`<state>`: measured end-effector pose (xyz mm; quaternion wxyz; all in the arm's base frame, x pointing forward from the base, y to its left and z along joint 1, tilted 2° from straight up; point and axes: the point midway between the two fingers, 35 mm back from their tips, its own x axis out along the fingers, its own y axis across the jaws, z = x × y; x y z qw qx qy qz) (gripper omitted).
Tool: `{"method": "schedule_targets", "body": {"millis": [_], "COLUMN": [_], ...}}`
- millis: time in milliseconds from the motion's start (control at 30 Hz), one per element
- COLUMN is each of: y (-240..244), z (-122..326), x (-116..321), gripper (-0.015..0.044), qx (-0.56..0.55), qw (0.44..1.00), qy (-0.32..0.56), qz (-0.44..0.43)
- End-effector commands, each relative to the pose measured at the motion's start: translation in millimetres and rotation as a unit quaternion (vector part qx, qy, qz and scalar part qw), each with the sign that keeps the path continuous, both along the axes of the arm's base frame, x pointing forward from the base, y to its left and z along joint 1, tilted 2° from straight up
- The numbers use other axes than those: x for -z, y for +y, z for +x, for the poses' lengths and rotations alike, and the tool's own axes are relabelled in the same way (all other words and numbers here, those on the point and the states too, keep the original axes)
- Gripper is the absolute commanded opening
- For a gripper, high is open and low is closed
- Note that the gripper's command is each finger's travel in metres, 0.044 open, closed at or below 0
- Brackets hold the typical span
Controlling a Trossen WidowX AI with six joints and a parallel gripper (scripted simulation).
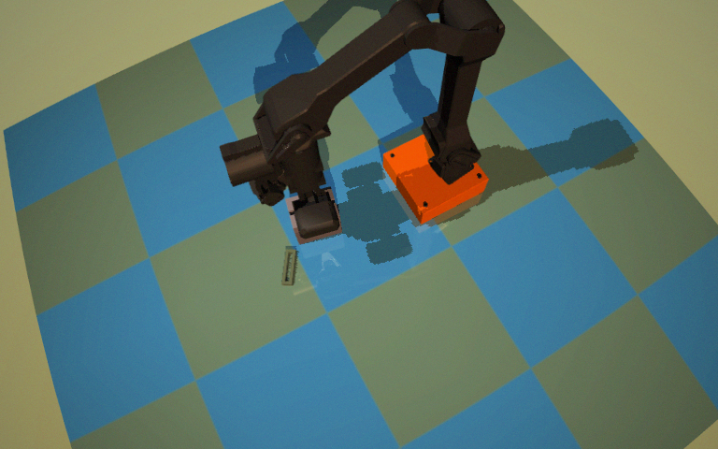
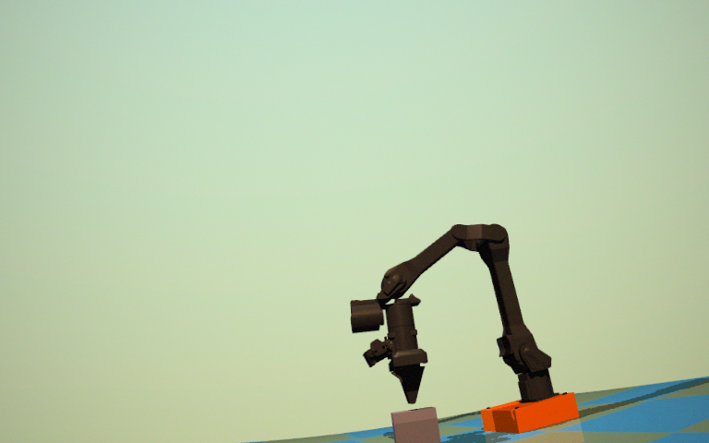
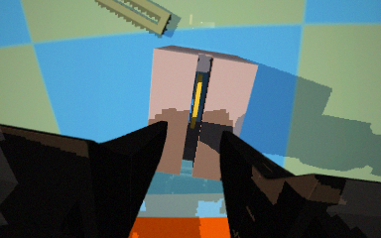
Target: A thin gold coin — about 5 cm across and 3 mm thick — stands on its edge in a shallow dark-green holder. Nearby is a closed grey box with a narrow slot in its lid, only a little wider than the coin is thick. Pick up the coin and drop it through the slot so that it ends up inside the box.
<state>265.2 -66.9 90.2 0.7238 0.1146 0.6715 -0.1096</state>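
Checkered floor carries the box (image 3: 202, 94). Only the wrist view shows the coin (image 3: 196, 99), edge-up in the slot (image 3: 198, 96), long axis along it. Above, the gripper (image 3: 192, 144) is open, holding nothing.

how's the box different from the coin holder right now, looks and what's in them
The box is a tall pinkish-grey block; the holder is a low, flat olive-green frame. In the wrist view the box's slot shows the gold coin edge-on inside it, while the holder's groove has no coin. The open pincer hangs right above the box; the holder lies off to one side. Both carry one long narrow slot.
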Motion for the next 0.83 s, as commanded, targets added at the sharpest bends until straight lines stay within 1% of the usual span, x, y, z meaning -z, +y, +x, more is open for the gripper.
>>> {"method": "schedule_targets", "body": {"millis": [0, 267, 333, 367, 433, 800], "y": [0.0, 0.0, 0.4, 0.9, 1.4, 1.4], "z": [-0.1, -1.4, -3.8, -6.1, -8.3, -8.3], "x": [-0.3, -20.4, -39.3, -51.2, -60.7, -60.7], "gripper": [0.0161, 0.0371, 0.0423, 0.0440, 0.0440, 0.0440], "qx": [0.000, 0.000, 0.000, 0.000, 0.000, 0.000], "qw": [1.000, 1.000, 1.000, 1.000, 1.000, 1.000], "qy": [0.000, 0.000, 0.001, 0.002, 0.003, 0.003], "qz": [0.000, 0.000, 0.001, 0.001, 0.001, 0.001]}}
